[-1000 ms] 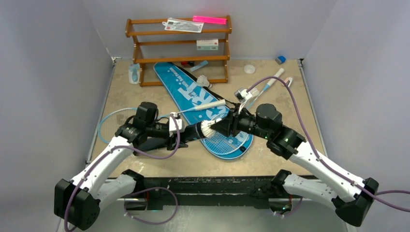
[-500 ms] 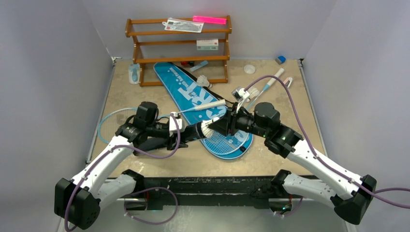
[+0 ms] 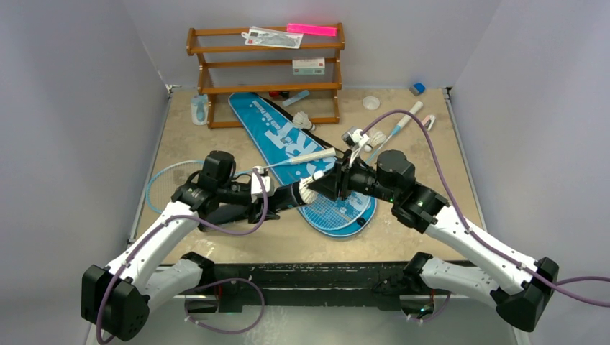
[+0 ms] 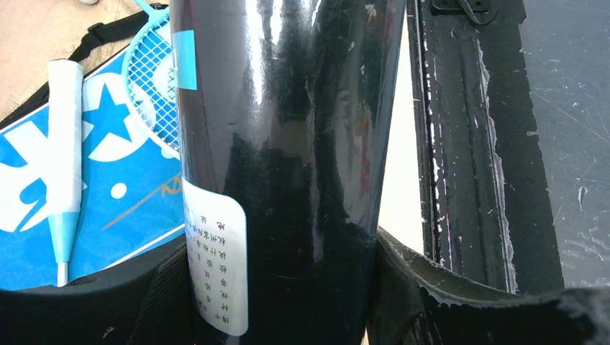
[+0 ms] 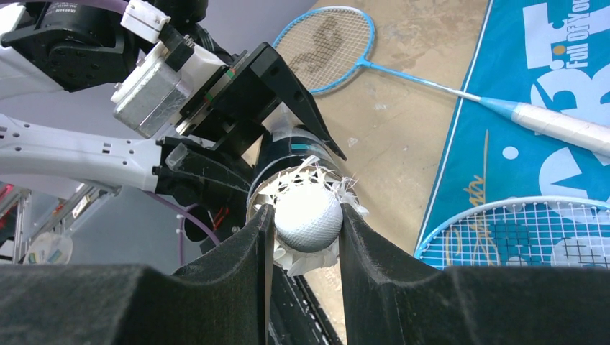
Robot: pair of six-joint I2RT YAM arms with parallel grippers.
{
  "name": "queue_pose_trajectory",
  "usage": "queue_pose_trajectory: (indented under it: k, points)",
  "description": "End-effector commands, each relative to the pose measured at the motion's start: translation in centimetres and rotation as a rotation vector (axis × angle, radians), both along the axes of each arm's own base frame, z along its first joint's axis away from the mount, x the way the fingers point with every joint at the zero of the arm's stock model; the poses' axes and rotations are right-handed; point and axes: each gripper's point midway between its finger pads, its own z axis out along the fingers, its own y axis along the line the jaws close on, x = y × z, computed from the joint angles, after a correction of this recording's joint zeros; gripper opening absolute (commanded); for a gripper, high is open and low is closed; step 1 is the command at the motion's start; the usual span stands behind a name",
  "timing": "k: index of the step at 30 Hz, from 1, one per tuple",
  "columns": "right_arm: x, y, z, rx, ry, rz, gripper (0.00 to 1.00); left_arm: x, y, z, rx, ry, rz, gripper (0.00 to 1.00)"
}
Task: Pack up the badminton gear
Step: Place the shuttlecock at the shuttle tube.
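White shuttlecock (image 5: 309,210), feathers half hidden in black tube (image 4: 288,129), pinched by right tool (image 5: 304,219); left tool (image 4: 279,291) clamps tube.

"Full Of You" is read on the blue bag (image 5: 496,72), upper right. Chinese characters are noted on the label (image 4: 216,266) of the black tube (image 4: 288,144).

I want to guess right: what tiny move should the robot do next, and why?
Probably the right gripper should push the shuttlecock deeper into the black tube: its feathers are at the mouth, cork outside; the left gripper holds the tube.
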Motion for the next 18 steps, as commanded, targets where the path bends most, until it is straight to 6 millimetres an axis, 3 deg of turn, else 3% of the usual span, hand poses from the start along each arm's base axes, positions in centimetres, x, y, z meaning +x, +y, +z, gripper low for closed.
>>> queue_pose_trajectory:
  k: [1, 18]
  points:
    - [0.14, 0.46, 3.15, 0.056, -0.104, 0.028, 0.3, -2.03, -1.14, 2.04, -0.102, 0.022, -0.132, 0.23]
    - [0.15, 0.88, 2.9, 0.182, -0.093, 0.01, 0.29, -1.54, -1.32, 2.82, -0.123, 0.027, -0.105, 0.23]
